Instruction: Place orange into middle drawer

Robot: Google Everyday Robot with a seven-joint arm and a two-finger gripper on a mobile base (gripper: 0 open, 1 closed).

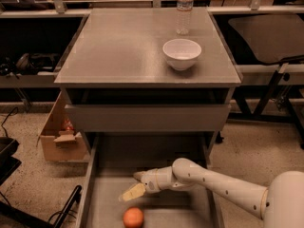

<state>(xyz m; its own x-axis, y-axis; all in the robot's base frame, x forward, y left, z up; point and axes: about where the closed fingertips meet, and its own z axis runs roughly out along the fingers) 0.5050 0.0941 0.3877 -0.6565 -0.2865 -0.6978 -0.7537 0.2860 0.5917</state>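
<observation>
The orange [133,217] lies on the floor of the pulled-out middle drawer [156,163], near its front edge at the bottom of the camera view. My gripper [135,185] hangs inside the drawer just above and behind the orange, apart from it. Its fingers [132,192] are spread and hold nothing. My white arm reaches in from the lower right.
A white bowl [181,53] and a clear water bottle [184,3] stand on the cabinet top [118,46]. A closed drawer front [147,118] sits above the open drawer. A cardboard box [59,137] stands on the floor to the left.
</observation>
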